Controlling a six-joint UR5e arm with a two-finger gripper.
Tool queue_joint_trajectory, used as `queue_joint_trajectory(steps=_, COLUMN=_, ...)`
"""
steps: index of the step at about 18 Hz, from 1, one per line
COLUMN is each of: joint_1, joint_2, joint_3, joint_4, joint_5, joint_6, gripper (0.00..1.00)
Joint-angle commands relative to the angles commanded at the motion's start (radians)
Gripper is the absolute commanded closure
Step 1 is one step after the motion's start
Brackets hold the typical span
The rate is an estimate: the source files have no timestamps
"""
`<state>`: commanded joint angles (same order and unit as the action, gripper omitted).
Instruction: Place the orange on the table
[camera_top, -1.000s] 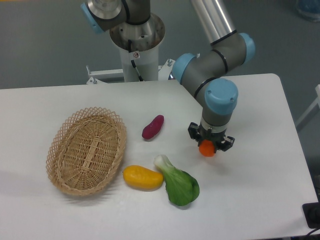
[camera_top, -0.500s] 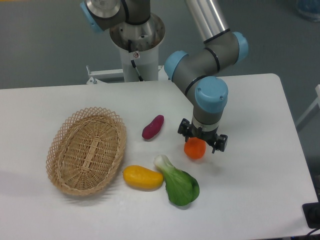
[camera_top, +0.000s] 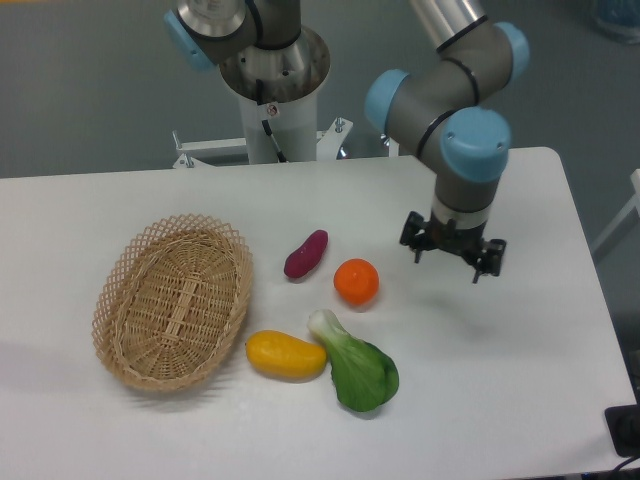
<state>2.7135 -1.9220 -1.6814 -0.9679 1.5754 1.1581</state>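
Since the orange (camera_top: 356, 281) sits by itself on the white surface (camera_top: 520, 380), I judge the placing to be as good as done. It rests just right of the purple sweet potato (camera_top: 306, 254) and just above the leafy bok choy (camera_top: 355, 366), touching neither as far as I can see. The gripper (camera_top: 452, 260) hangs well to the right of the fruit and a little higher in the picture, with bare white between the two. Its jaws are spread and hold nothing; the dark fingers stand apart with only the surface visible beneath them.

The relation I watch now is that sideways gap: the orange lies off to the left of the jaws in the camera view, clear of both fingers, so any retreat up or to the right should not brush it. Being round, it has no long axis to worry about, but it could roll if nudged, and the bok choy and sweet potato are close enough to be bumped.

The yellow fruit (camera_top: 286, 355) and the wicker basket (camera_top: 172, 298) lie further left, well out of the way.
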Motion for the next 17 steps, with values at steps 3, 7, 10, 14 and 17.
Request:
queue_joint_trajectory(steps=3, joint_1=0.051, joint_2=-0.017, joint_3=0.038, joint_4=0.0, joint_5=-0.021, joint_6=0.095, gripper=0.0)
queue_joint_trajectory(steps=7, joint_1=0.091, joint_2=-0.047, joint_3=0.115, joint_4=-0.03, joint_5=-0.1, joint_6=0.123, gripper=0.0)
queue_joint_trajectory(steps=10, joint_1=0.095, joint_2=-0.066, joint_3=0.132, joint_4=-0.049, joint_5=-0.095, joint_6=0.208, gripper=0.0)
queue_joint_trajectory(steps=14, joint_1=0.109, joint_2=-0.068, joint_3=0.129, joint_4=-0.051, joint_5=-0.068, joint_6=0.229, gripper=0.0)
queue_joint_trajectory(steps=17, joint_1=0.107, joint_2=-0.066, joint_3=0.127, joint_4=-0.049, joint_5=-0.066, joint_6=0.229, gripper=0.0)
